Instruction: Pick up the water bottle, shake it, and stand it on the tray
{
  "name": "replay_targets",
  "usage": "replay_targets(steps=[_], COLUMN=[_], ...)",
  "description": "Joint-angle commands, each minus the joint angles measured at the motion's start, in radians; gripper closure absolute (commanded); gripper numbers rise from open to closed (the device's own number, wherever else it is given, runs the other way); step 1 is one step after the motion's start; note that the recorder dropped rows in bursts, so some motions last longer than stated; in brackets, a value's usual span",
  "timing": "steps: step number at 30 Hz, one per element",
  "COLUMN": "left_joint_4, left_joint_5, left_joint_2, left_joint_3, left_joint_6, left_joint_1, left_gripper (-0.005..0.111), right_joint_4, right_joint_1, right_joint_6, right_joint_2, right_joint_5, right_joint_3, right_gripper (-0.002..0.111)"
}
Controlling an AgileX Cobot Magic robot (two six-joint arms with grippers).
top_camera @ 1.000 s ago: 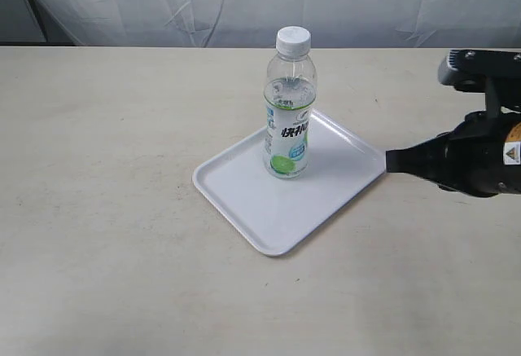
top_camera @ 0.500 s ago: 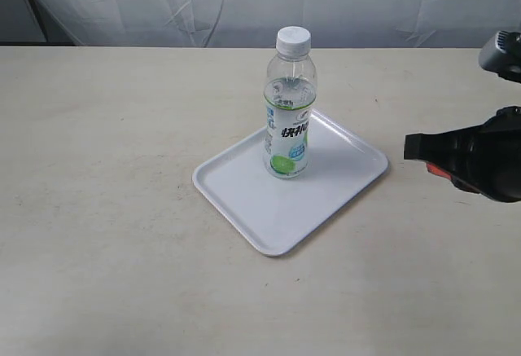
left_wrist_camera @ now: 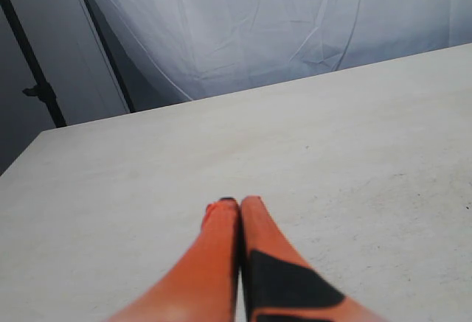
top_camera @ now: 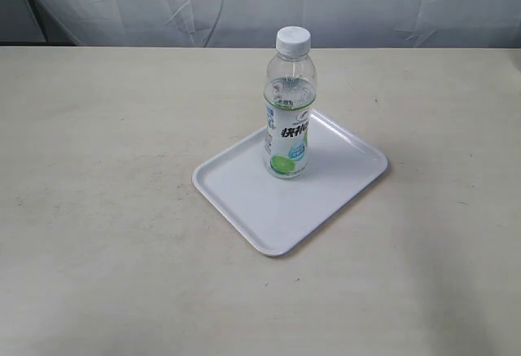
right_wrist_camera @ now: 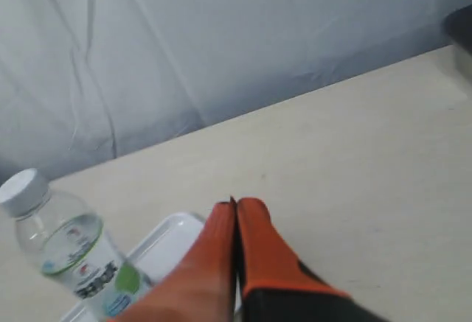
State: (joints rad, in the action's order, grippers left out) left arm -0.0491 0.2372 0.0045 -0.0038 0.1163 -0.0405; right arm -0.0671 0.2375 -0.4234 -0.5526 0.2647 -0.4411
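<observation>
The water bottle [top_camera: 290,107], clear with a white cap and a white-and-green label, stands upright on the white tray [top_camera: 244,189] in the middle of the table. Neither arm shows in the exterior view. In the right wrist view my right gripper [right_wrist_camera: 236,205] is shut with its orange fingers pressed together and nothing between them; the water bottle [right_wrist_camera: 70,259] and a corner of the tray [right_wrist_camera: 171,239] lie beyond it, apart from it. My left gripper [left_wrist_camera: 238,203] is shut and empty over bare table, with no bottle or tray in its view.
A pale beige table [top_camera: 98,209] spreads around the tray on every side. A wrinkled white cloth backdrop [top_camera: 244,2] hangs behind the far edge. A dark stand [left_wrist_camera: 37,90] rises past the table's corner in the left wrist view.
The right arm has drawn back to the right and left the exterior view. The bottle and the tray have not moved.
</observation>
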Motion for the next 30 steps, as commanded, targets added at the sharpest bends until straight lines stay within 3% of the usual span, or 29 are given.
replay_targets(steps=[1,7,11,23,30], left_joint_4=[0.002,0.002,0.002,0.002,0.002], left_joint_5=[0.002,0.002,0.002,0.002,0.002], left_joint_2=[-0.005,-0.005,-0.005,-0.005,-0.005], left_joint_3=[0.004,0.004,0.004,0.004,0.004], left_joint_6=[-0.002,-0.002,-0.002,-0.002,-0.002], left_joint_1=[0.0,0.0,0.0,0.0,0.0], left_gripper=[0.106,0.106,0.106,0.106,0.106], right_joint_4=[-0.002,0.067,0.12,0.067,0.08], right_joint_1=[-0.165,-0.287,-0.306,-0.306,-0.306], right_joint_6=[0.005,0.005,0.005,0.013,0.013], right_joint_2=[0.11,0.239,0.332,0.553,0.553], right_joint_5=[-0.011,-0.032,-0.18,-0.062,-0.025], right_joint_3=[0.104,0.288,0.435,0.441,0.441], right_gripper=[0.108,0.108,0.108,0.108,0.108])
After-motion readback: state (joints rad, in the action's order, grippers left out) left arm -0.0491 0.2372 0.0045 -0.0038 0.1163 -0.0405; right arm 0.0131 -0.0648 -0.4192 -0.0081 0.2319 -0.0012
